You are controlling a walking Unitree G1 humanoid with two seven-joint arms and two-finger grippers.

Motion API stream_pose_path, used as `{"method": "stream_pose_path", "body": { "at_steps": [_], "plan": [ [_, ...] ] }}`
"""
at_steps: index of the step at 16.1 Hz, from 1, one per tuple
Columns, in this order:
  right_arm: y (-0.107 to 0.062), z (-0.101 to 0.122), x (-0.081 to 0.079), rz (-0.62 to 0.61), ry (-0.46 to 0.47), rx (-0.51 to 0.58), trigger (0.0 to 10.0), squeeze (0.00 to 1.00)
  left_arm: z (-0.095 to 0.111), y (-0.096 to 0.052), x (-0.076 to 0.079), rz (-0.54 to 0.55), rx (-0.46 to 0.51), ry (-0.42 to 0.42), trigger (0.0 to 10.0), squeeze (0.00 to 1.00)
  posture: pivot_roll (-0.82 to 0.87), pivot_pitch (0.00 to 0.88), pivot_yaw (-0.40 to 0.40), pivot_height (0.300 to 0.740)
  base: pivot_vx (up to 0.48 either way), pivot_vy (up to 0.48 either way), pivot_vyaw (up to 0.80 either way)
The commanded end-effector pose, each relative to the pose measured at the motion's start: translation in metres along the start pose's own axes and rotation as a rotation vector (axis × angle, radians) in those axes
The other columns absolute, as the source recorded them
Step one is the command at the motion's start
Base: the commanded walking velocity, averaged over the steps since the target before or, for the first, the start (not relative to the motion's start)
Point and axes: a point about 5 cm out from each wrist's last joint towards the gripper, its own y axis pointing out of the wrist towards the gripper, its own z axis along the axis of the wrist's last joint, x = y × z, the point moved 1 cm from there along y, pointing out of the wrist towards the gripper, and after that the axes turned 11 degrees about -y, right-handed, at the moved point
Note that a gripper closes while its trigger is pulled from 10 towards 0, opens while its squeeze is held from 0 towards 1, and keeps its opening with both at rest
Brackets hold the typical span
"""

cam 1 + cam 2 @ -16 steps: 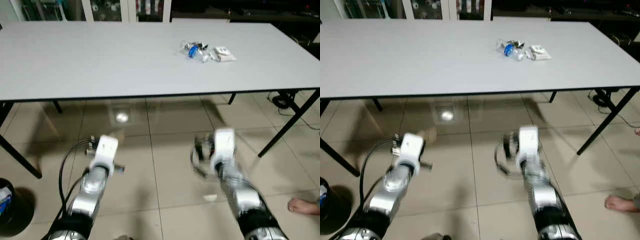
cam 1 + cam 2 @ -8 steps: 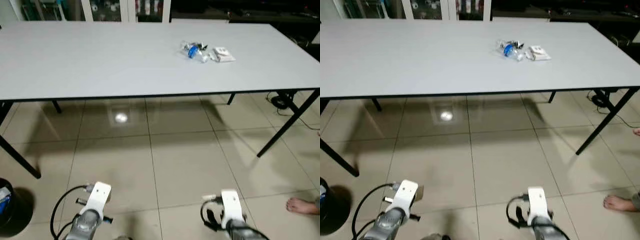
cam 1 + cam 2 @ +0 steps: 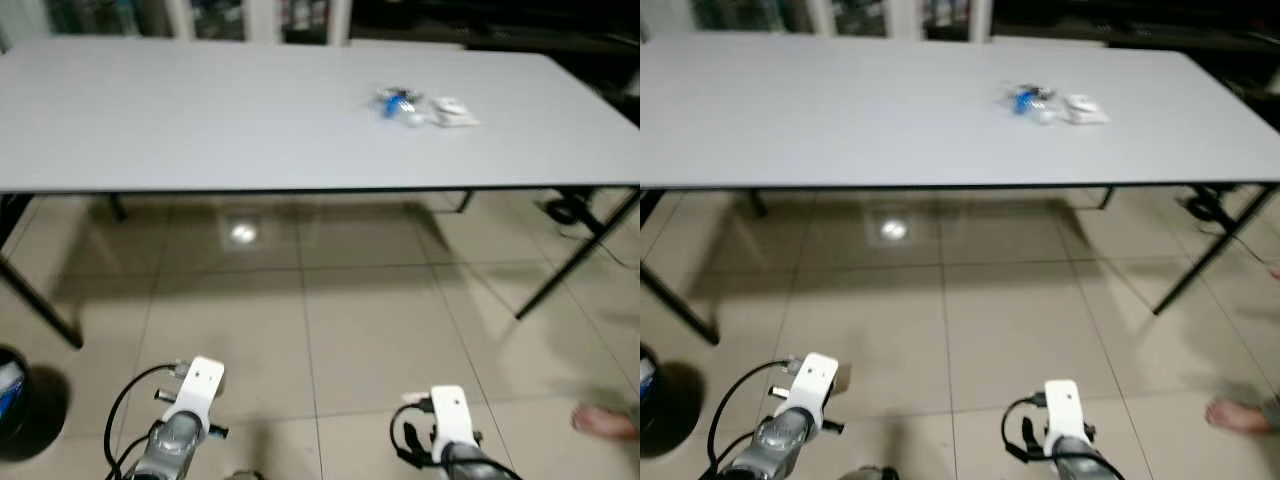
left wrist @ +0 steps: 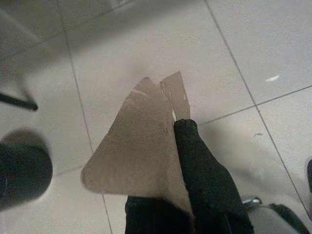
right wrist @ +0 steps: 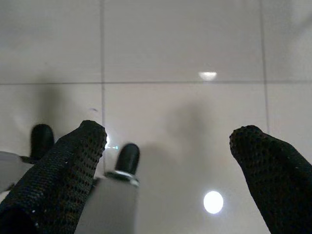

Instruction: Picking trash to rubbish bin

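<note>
You're looking at a long white table (image 3: 200,110) on black legs, spanning the upper frame. Trash is sitting on its far right part: a clear plastic bottle with a blue (image 3: 398,104) label just beside a small white packet (image 3: 453,111). Beige tile floor (image 3: 350,320) is reflecting a ceiling light under the table. A dark bin (image 3: 12,405) is sitting at the left edge. Both arms are hanging low: left wrist (image 3: 193,390), right wrist (image 3: 447,420). A person's bare foot (image 3: 603,421) is showing at the right edge, blurred.
</note>
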Motion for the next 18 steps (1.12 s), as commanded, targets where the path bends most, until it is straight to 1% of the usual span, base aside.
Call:
{"method": "stream_pose_path", "body": {
  "at_steps": [1,5,8,11,13,18],
  "plan": [
    [0.0004,0.0023,-0.0021,0.008,-0.017,0.011,10.0,0.00,-0.0067,-0.0015,-0.0006,0.008,-0.021,0.006,10.0,0.00,-0.01,0.015,-0.059,0.740,0.000,0.000,0.80],
    [0.0005,0.0011,-0.0069,0.022,-0.026,0.006,10.0,0.00,-0.0082,-0.0019,-0.0017,0.008,-0.026,0.020,10.0,0.00,-0.01,0.003,-0.057,0.740,0.000,0.000,0.80],
    [0.0001,-0.0005,-0.0068,0.022,-0.024,0.004,10.0,0.00,-0.0069,-0.0018,0.0021,-0.008,-0.010,0.012,10.0,0.00,-0.01,0.000,-0.053,0.740,0.000,0.000,0.80],
    [-0.0006,-0.0037,-0.0055,0.022,-0.025,-0.003,10.0,0.00,-0.0076,-0.0017,0.0040,-0.009,-0.016,0.029,10.0,0.00,-0.01,0.000,-0.058,0.740,0.000,0.000,0.80],
    [-0.0005,-0.0034,-0.0061,0.027,-0.024,-0.002,10.0,0.00,-0.0094,-0.0019,0.0028,0.002,-0.028,0.045,10.0,0.00,-0.01,0.000,-0.059,0.740,0.000,0.000,0.80],
    [0.0008,0.0023,-0.0079,0.030,-0.015,0.008,10.0,0.00,-0.0077,-0.0015,-0.0002,0.016,-0.022,0.028,10.0,0.00,0.00,0.015,-0.058,0.740,0.000,0.000,0.80]
  ]
}}
